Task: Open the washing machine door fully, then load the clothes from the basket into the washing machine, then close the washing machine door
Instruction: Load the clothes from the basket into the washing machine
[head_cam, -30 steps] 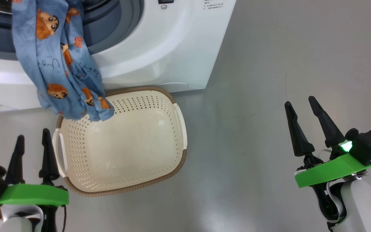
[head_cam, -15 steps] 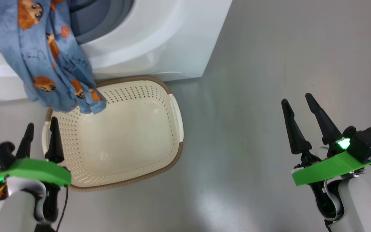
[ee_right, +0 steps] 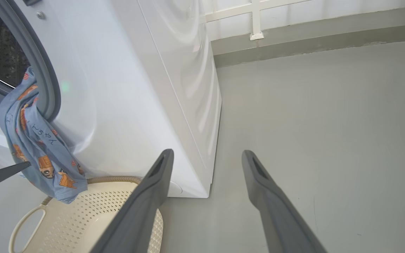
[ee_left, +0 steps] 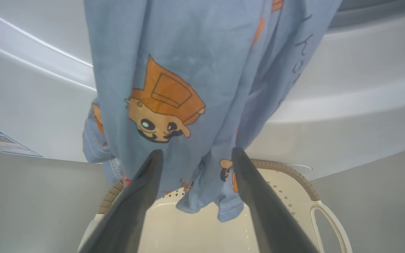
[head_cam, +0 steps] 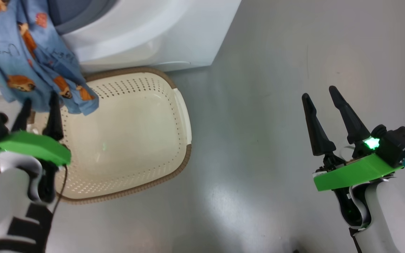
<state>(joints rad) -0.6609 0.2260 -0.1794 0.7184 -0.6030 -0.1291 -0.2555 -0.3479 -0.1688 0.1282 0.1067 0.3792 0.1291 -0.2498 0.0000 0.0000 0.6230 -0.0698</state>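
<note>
The big white front-loading washing machine (head_cam: 160, 31) has the small cream perforated plastic basket (head_cam: 187, 154) at its foot. Light blue clothes with orange animal prints (head_cam: 9, 59) hang from its opening over the basket. The left gripper (head_cam: 40, 99), fingers apart, faces the cloth; the right gripper (head_cam: 319, 92), fingers apart, stands well aside.

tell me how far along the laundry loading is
Done: the basket looks emptied, and the washing machine stands open. In hand: the clothes hang out over its lip above the basket, with the open left gripper at their lower end; the right gripper is open, off aside. Left: push them in, close the door.
</note>
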